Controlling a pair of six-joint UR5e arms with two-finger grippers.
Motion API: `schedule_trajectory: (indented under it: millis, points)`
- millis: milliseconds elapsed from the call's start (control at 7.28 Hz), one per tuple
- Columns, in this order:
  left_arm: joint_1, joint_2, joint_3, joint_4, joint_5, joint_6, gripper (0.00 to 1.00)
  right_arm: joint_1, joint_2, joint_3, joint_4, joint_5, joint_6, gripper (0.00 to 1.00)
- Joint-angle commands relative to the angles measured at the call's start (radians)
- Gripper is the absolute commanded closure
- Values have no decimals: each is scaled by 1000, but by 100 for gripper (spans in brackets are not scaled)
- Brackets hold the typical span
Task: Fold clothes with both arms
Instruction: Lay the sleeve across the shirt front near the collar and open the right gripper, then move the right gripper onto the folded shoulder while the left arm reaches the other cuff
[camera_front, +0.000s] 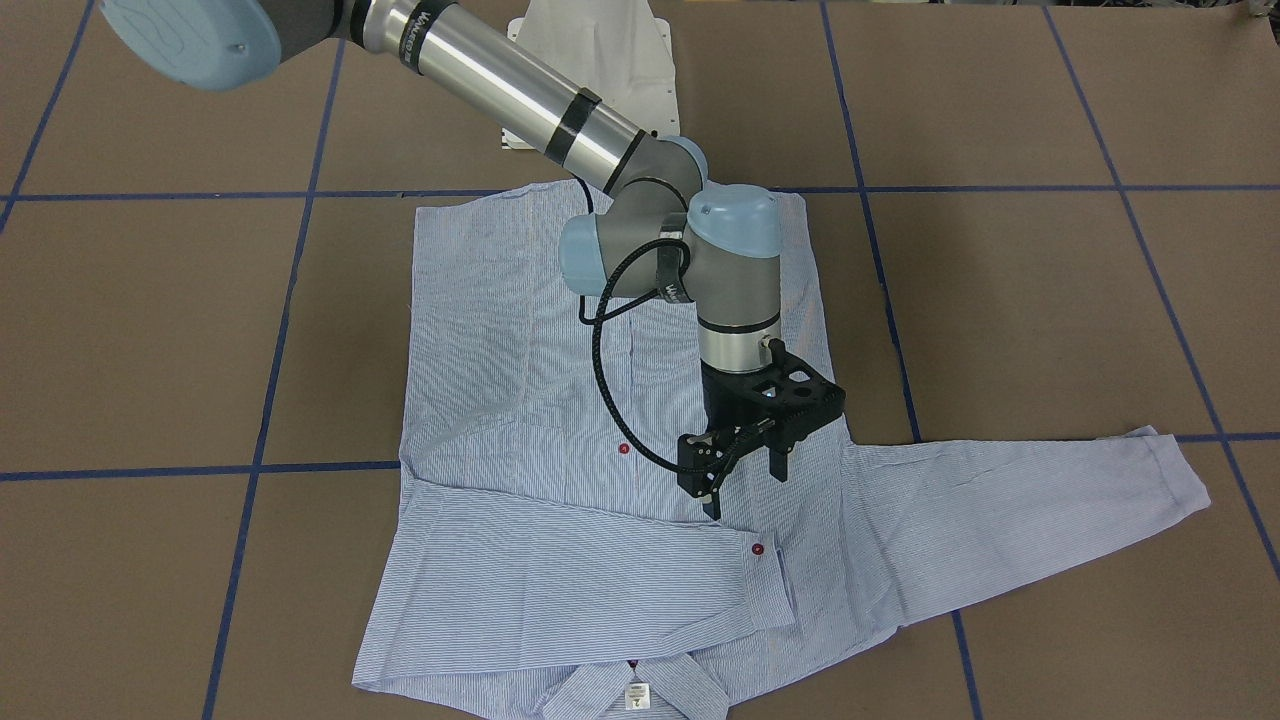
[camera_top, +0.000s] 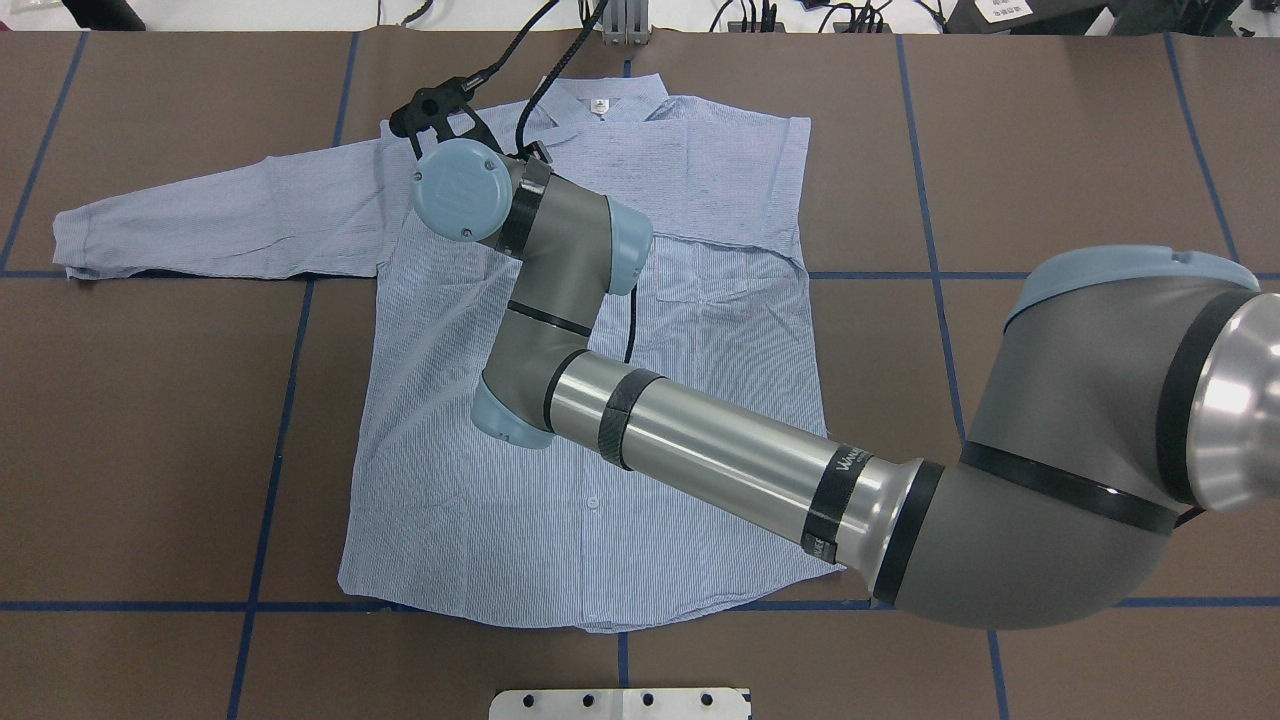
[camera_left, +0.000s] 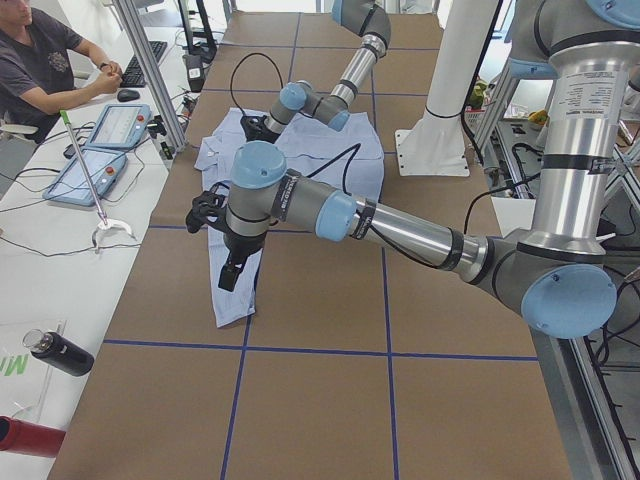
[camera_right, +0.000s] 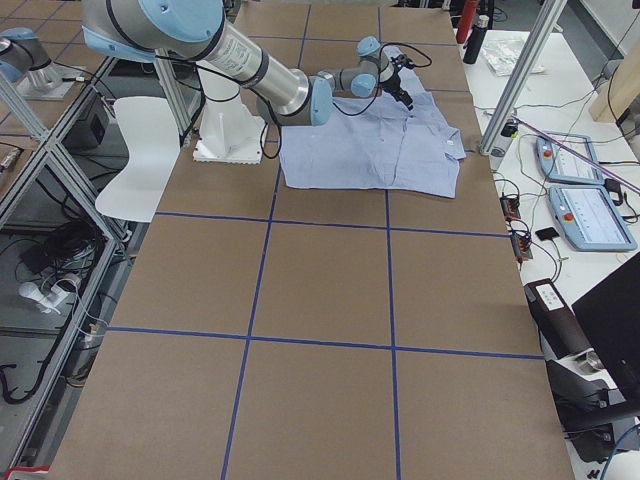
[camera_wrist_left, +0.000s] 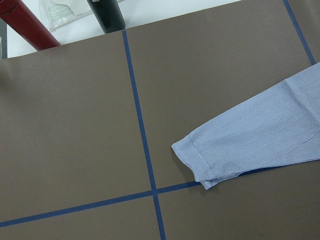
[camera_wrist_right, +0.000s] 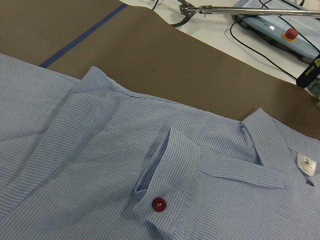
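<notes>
Right end effector (camera_front: 745, 492), fingers apart, above shirt (camera_front: 500, 330) by folded cuff (camera_front: 768, 580) edge; left end effector (camera_left: 232, 272): fingers, cannot tell, view poor; high above stretched sleeve's end.

**Striped shirt, one sleeve folded, under two arms**
The light blue-and-white finely striped long-sleeved button-up shirt (camera_front: 520, 400) lies flat and front up on the brown bench (camera_front: 150, 330), with its collar (camera_front: 600, 690) on the side far from the robot. One sleeve (camera_front: 560, 580) is folded across the chest, and the other sleeve (camera_front: 1020, 500) is stretched out to the robot's left. The grey right arm (camera_front: 500, 85) reaches over the shirt; its black hand (camera_front: 746, 492) hangs above the chest, fingers apart and empty. The left arm (camera_left: 400, 225) holds its hand (camera_left: 230, 272) over the stretched sleeve's end; how its fingers stand is unclear.
</notes>
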Motion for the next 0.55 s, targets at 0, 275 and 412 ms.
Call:
schedule_trajectory:
  millis: [0, 275, 412]
  points:
    - [9, -9, 22, -15, 8, -83, 0, 36, -27, 100, -69, 81, 15, 1]
    - [74, -4, 64, -161, 9, -279, 0, 104, -128, 464, -466, 242, 12, 1]
    - [107, -4, 120, -250, 9, -346, 0, 150, -178, 580, -584, 361, 12, 1]
